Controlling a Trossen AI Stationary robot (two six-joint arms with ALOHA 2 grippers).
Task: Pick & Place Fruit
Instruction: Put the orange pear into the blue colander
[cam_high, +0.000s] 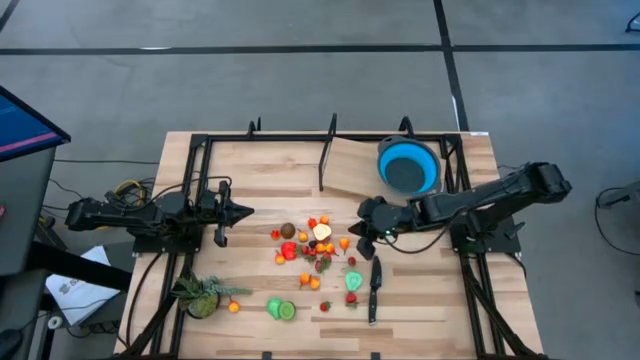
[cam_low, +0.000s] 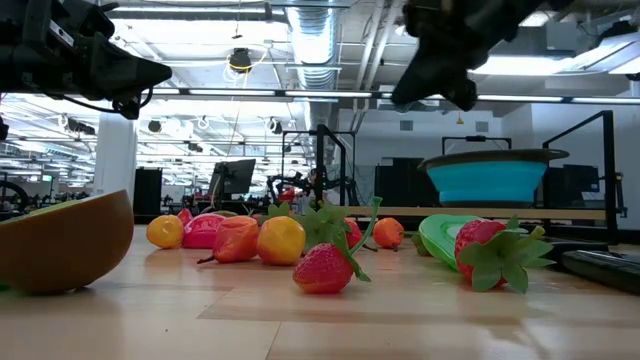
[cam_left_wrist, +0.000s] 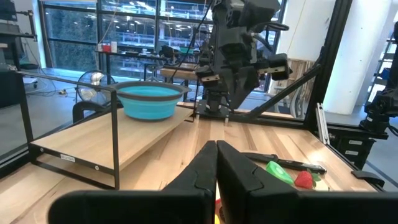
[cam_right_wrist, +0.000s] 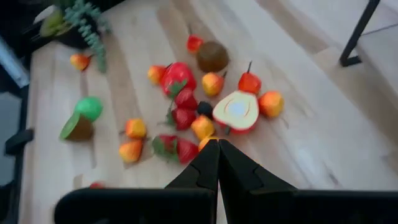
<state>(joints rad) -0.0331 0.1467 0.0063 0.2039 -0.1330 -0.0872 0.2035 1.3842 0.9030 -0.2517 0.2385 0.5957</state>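
- Right gripper (cam_high: 364, 233) hangs above the table with its fingers pressed flat together and nothing between them; from my high view it sits at about 3 o'clock of the fruit (cam_high: 312, 245), just off the pile's edge.
- My right wrist view looks down past the shut fingers (cam_right_wrist: 211, 163) onto the fruit (cam_right_wrist: 199, 115): a halved apple with a pale centre (cam_right_wrist: 236, 112), a brown round piece (cam_right_wrist: 212, 56), strawberries, and small orange pieces scattered on the wood.
- Left gripper (cam_high: 240, 211) is also shut tight and empty, waiting at about 9 o'clock of the pile, well apart from it, pointing across the table.
- In my left wrist view its fingers (cam_left_wrist: 216, 167) meet in one seam, and the right arm hangs farther off beyond them.
- Blue bowl (cam_high: 407, 165) stands on a raised wooden shelf (cam_high: 350, 167) at about 1 o'clock from the fruit, apart from it.
- Black-handled knife (cam_high: 374, 288) lies on the table at about 5 o'clock of the pile, beside a green piece and a strawberry.
- Leafy green plant (cam_high: 200, 295) sits at about 8 o'clock, with two more green pieces (cam_high: 280, 309) near it.
- In my low view a brown halved fruit lies nearest, with orange pieces behind it.
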